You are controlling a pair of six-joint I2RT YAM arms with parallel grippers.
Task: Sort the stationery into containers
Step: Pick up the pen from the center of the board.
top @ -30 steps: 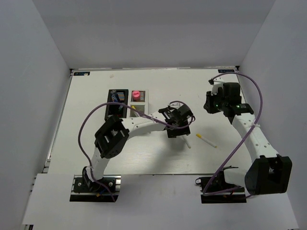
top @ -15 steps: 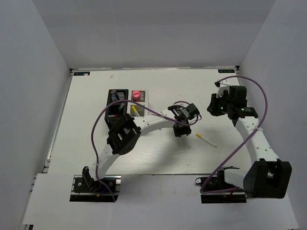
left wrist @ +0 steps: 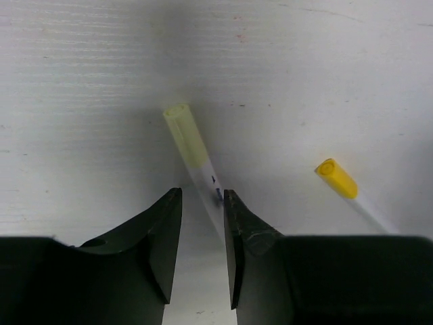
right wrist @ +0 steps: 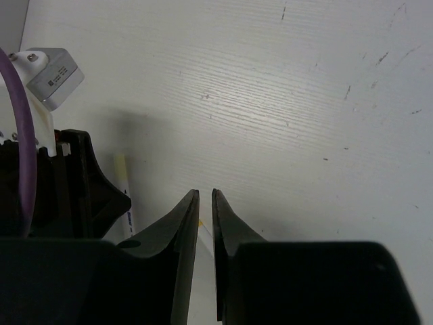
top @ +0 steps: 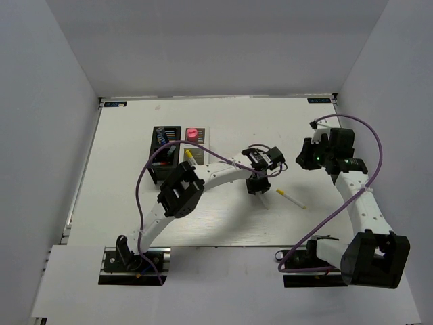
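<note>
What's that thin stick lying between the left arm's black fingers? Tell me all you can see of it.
A thin plastic-looking stick: pale yellow hollow-ended tip, then a clear-white body with a small dark mark. It lies flat on the white table, slanting, tip pointing away from the left gripper. Its body runs between the black fingers, close against one, a gap at the other.

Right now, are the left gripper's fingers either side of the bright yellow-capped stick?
No, the left gripper straddles the pale-tipped stick; the bright yellow-capped stick lies apart.
</note>
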